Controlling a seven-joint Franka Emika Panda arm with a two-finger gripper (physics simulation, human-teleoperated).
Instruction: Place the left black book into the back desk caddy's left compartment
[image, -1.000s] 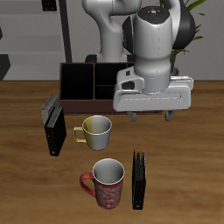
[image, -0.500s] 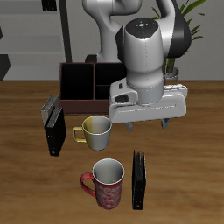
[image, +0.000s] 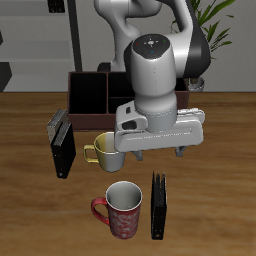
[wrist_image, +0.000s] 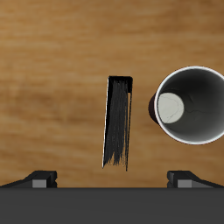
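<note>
A wood-grain table (image: 25, 215) fills my screen, with dark shelving and a leafy plant (image: 205, 20) behind the robot's base. From the exterior view I have the end effector (image: 158, 152) hanging above the middle of the table, its two short fingers spread wide and pointing down with nothing between them. Below it, near the table's front edge, the left black book (image: 159, 205) stands upright on its edge, thin side toward the camera. Just beside it sits a red patterned mug (image: 121, 208), apart from the book by a narrow strip of wood. Farther back, a yellow-handled mug (image: 107, 151) is partly covered by the end effector's body. The other black book (image: 63, 151) stands on the opposite side of the table, with a smaller grey book-like item (image: 57, 124) leaning just behind it. The back desk caddy (image: 88, 92) is at the rear, its right part hidden by the arm; I can make out dark inner sections, and the left compartment is in plain view. In the wrist view, the left black book (wrist_image: 117, 122) appears from above as a narrow dark slab, the mug (wrist_image: 190, 105) close beside it with its pale inside showing, and both fingertips (wrist_image: 40, 179) sit far apart, clear of the book.
</note>
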